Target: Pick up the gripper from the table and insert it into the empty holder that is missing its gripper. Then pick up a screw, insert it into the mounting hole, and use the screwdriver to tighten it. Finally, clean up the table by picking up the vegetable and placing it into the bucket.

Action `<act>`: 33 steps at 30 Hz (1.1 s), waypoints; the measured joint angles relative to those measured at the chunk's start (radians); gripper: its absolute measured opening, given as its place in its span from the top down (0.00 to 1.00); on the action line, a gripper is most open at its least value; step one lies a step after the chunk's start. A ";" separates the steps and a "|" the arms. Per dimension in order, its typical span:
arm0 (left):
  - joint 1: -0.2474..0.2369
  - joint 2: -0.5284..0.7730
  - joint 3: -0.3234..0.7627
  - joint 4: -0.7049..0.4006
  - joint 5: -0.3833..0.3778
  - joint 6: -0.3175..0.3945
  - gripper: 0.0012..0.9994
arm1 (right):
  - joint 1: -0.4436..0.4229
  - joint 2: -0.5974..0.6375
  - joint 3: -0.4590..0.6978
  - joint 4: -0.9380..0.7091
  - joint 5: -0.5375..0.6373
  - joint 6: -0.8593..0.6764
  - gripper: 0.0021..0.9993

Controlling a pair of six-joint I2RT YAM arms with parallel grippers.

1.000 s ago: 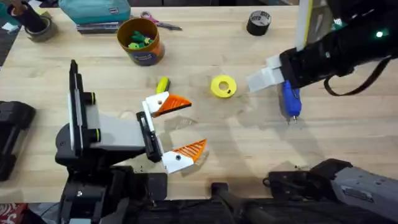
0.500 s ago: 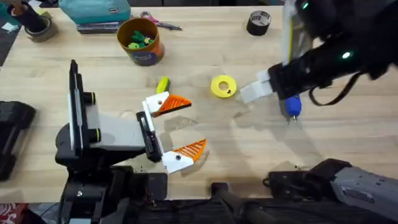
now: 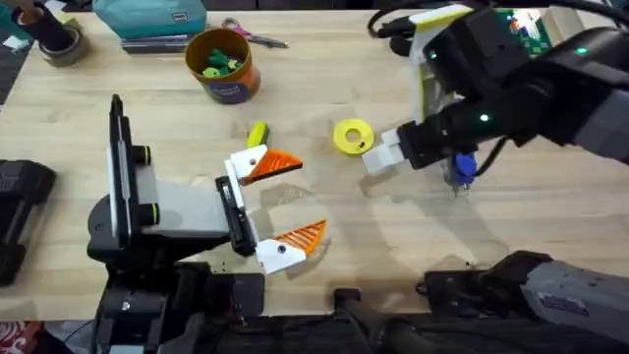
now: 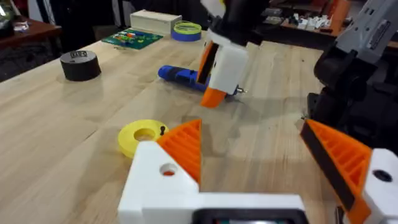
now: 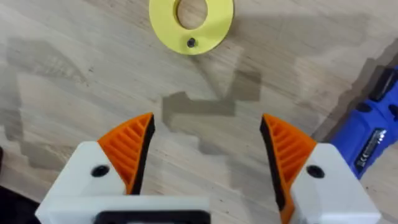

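Observation:
My right gripper (image 3: 381,155) hangs open, nothing in it, over bare table beside a yellow disc (image 3: 352,136); in its wrist view the gripper (image 5: 208,146) shows both orange pads. A small dark screw (image 5: 191,42) lies on that disc (image 5: 191,18). The blue screwdriver (image 3: 460,167) lies behind the right gripper, partly under the arm. The yellow-green vegetable (image 3: 257,133) lies left of the disc, and the bucket (image 3: 221,65) stands far left. My left gripper (image 3: 300,200) rests open near the vegetable. The orange gripper piece sits in its holder on my left gripper.
Scissors (image 3: 254,37) and a teal case (image 3: 152,18) lie along the far edge by the bucket. A black tape roll (image 4: 80,65) stands at the back. A dark unit (image 3: 20,211) sits at the left edge. Bare wood lies between the two grippers.
My right arm has swung left, from above the screwdriver to just beside the yellow disc, staying open. The left arm has not moved.

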 joint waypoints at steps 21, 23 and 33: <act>0.000 0.000 0.000 0.000 0.000 0.000 0.01 | 0.000 0.261 0.116 0.055 0.000 0.008 0.00; 0.000 0.000 0.000 0.000 0.000 0.000 0.01 | 0.002 0.280 0.132 0.058 0.000 0.008 0.00; 0.000 0.000 0.000 0.000 0.000 0.000 0.01 | 0.021 0.364 0.184 0.080 0.000 0.008 0.01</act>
